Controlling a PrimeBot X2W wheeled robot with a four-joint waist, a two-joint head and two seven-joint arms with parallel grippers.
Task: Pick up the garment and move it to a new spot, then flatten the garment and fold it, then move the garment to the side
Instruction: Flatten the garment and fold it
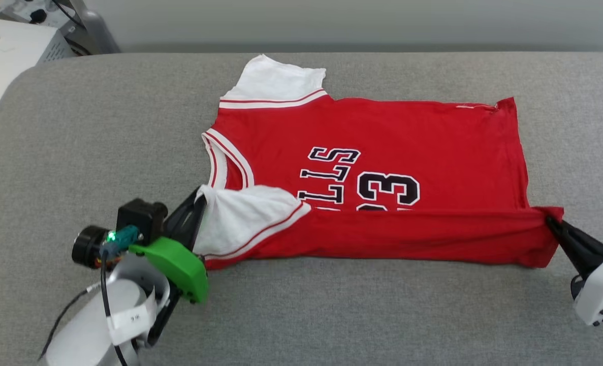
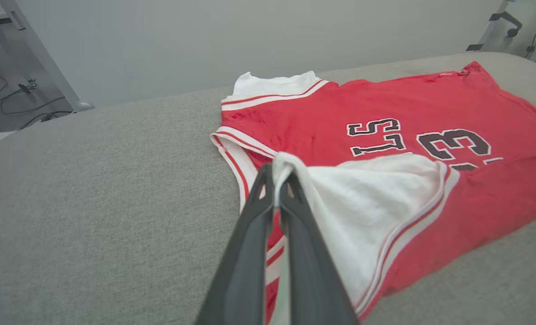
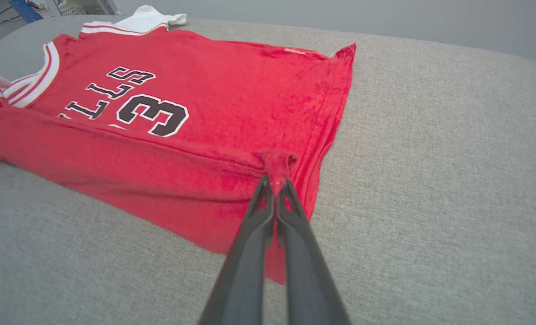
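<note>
The garment [image 1: 392, 147], a red jersey with white sleeves and black letters and a 3, lies spread on the grey cushion, neck to the left. Its near long edge is folded up over the print. My left gripper [image 1: 201, 195] is shut on the white near sleeve; in the left wrist view the sleeve cloth [image 2: 376, 189] is pinched at my left gripper [image 2: 274, 174]. My right gripper [image 1: 549, 219] is shut on the red hem corner, which in the right wrist view bunches at my right gripper [image 3: 274, 180] over the garment [image 3: 231, 104].
The grey cushion [image 1: 103, 127] stretches wide on all sides of the garment. A white box [image 1: 6, 56] and cables sit beyond its far left corner. A pale wall runs behind the cushion's far edge.
</note>
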